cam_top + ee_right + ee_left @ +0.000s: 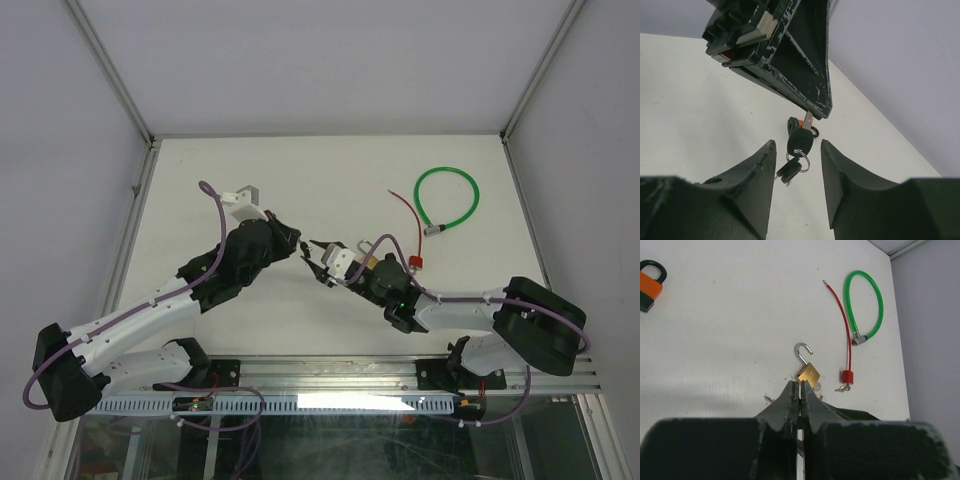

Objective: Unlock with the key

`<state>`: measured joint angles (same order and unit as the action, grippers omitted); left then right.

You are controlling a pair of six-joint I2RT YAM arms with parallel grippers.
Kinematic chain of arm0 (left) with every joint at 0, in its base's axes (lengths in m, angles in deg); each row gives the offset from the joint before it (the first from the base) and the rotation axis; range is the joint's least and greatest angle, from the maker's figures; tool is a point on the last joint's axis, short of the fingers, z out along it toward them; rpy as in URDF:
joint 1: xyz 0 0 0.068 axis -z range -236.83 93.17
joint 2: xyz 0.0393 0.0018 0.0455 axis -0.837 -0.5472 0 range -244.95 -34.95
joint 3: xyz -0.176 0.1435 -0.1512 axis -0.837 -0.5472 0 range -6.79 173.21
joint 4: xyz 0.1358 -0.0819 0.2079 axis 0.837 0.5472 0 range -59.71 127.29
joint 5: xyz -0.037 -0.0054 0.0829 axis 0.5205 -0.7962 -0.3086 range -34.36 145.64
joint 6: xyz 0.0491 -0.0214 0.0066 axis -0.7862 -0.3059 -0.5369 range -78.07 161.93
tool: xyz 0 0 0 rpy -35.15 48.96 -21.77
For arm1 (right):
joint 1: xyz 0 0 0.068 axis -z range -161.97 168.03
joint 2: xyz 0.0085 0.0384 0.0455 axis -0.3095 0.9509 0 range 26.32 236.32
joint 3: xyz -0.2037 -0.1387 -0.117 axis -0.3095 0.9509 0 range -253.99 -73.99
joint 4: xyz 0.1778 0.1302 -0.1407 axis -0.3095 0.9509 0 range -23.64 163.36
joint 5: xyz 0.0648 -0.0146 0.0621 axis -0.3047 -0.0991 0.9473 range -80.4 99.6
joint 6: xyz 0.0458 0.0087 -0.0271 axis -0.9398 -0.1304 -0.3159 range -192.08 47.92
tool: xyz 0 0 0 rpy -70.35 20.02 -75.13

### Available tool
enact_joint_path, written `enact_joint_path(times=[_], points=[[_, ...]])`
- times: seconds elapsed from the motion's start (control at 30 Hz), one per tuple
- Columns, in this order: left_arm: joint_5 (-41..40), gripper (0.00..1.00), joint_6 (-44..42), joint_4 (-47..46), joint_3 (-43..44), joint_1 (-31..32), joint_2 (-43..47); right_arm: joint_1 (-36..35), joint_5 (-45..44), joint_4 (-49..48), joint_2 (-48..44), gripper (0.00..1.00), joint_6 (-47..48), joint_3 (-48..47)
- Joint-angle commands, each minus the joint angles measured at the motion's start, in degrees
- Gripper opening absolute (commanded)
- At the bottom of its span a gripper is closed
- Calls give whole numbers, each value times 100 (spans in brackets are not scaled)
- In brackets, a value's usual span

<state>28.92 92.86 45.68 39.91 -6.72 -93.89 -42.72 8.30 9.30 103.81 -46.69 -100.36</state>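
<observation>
My left gripper (301, 249) (800, 384) is shut on the metal blade of a key (801, 140). In the right wrist view its fingers (805, 85) come down from the top. The key's black head hangs below them, with a ring and a second black key (790, 171). My right gripper (320, 263) (798, 144) is open. Its fingers stand on either side of the hanging key head without touching it. An orange padlock with a black shackle (650, 284) lies on the table far off. A small orange and black thing (798, 123) shows behind the key.
A brass padlock (808, 373) (368, 262) with its shackle swung open lies just past my left fingertips. A red cable lock (846, 376) (414, 263) with small keys and a green cable loop (875, 300) (447, 200) lie at the back right.
</observation>
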Motion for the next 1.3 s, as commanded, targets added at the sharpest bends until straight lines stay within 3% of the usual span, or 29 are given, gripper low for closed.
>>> enact_joint_path(times=[0.0, 0.43, 0.67, 0.8, 0.97, 1.1, 1.27], points=[[-220, 0, 2, -194, 265, 92, 6, -74, -136, -741, 141, 42, 199, -163], [-137, 0, 199, -239, 240, 116, -49, -166, -702, -1092, 700, 29, 282, -221], [0, 3, 322, -298, 232, 116, -74, -165, -1057, -1501, 901, 13, 100, -160], [70, 17, 343, -290, 257, 113, -13, -151, -1166, -1714, 991, 1, -153, -50], [-58, 41, 185, -185, 345, 107, 89, 37, -881, -1761, 836, 0, -860, 156], [-296, 60, -241, 20, 473, 69, 115, 383, -296, -1130, 482, 0, -1667, 200], [-254, 75, -862, 607, 868, -223, -173, 974, 450, -193, 16, 0, -2715, 224]])
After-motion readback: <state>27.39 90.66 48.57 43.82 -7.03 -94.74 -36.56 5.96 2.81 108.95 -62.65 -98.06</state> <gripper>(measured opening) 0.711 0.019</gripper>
